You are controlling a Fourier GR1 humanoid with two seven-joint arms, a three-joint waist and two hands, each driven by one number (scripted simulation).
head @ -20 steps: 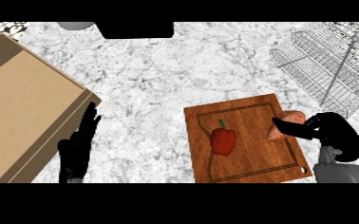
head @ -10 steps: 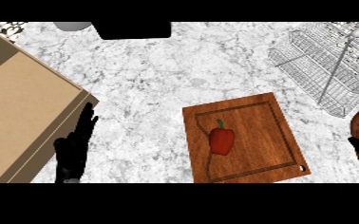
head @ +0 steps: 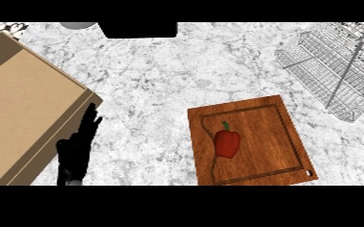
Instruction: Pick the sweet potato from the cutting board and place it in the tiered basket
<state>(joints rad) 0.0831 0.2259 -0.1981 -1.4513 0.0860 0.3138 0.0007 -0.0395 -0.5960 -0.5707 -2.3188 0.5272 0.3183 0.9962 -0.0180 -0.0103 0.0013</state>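
Wooden cutting board point(head: 284, 139) lying at lower right of the frame on a white marbled surface point(head: 163, 86), carrying only a red bell pepper point(head: 227, 143) near its middle. Wire tiered basket point(head: 328, 65) at upper right, seemingly holding nothing, though its mesh is hard to read; sweet potato and right hand nowhere in view. Left hand point(head: 77, 149) resting at lower left with fingers straight and apart, just beside a tan box point(head: 32, 106).
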